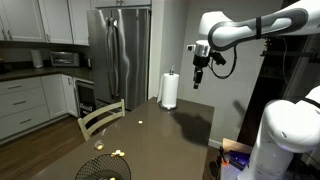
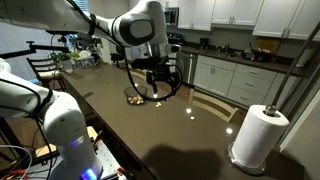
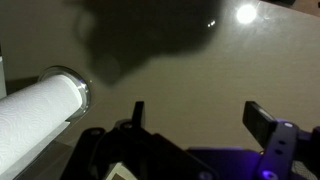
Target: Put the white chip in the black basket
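Note:
The black basket (image 1: 103, 168) is a round wire-mesh bowl at one end of the dark table, with small pale-yellow bits in and beside it. In the other exterior view it (image 2: 140, 93) sits partly behind my gripper. The white chip (image 1: 140, 123) is a tiny speck on the table between the basket and the paper towel roll, and it also shows in an exterior view (image 2: 191, 113). My gripper (image 1: 197, 78) (image 2: 157, 82) hangs high above the table, open and empty. In the wrist view the gripper (image 3: 200, 120) shows two spread fingers over bare table. I cannot make out the chip there.
A paper towel roll (image 1: 169, 90) (image 2: 255, 135) (image 3: 40, 108) stands at the table's far end from the basket. A wooden chair (image 1: 100, 118) (image 2: 215, 105) is pushed against the table's side. Kitchen cabinets and a steel fridge (image 1: 118, 55) stand behind.

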Available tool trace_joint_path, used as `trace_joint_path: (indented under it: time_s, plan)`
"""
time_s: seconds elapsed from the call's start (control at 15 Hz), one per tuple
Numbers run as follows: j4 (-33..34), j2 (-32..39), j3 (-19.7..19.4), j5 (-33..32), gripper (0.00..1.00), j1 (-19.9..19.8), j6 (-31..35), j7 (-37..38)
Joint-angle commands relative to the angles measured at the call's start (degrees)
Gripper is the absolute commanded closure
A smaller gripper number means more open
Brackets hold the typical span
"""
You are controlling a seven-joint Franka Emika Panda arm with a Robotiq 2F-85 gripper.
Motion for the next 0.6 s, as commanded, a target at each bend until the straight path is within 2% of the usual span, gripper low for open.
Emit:
trace_joint_path:
  time_s: [0.0,0.53]
  plan:
    - [1.1,1.8,-0.1,0.2,0.0,0.7,1.0,-0.1]
    - [8.6,15.0,1.7,4.3,0.0,4.8,9.0,1.6]
